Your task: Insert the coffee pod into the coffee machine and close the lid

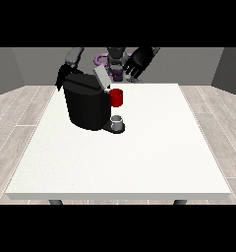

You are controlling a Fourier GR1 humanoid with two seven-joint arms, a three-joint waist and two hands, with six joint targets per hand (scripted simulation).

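**A:** Pod first: is the coffee pod on the table? I see no grey pod lying loose on the white table (139, 157).

**B:** I can't place it plainly. Going from the left: the hand at the view's left (62, 77) sits behind the top rear corner of the black coffee machine (85, 106). It is mostly dark against dark, so I cannot tell how its fingers lie.

**A:** And the machine itself?

**B:** Its grey lid (101, 78) stands tilted up, so it is open. A red thing at the machine (116, 97) sits at its front, and below that a grey thing (117, 122) rests on the machine's base. I can't tell whether that one is the pod.

**A:** The other hand?

**B:** The hand at the view's right (138, 61) is raised near the robot's chest, well apart from the machine, fingers relaxed and hanging down, holding nothing.

**A:** So which step?

**B:** My judgement: the lid step is in hand. Next, the hand near the lid should press it down until it seats.
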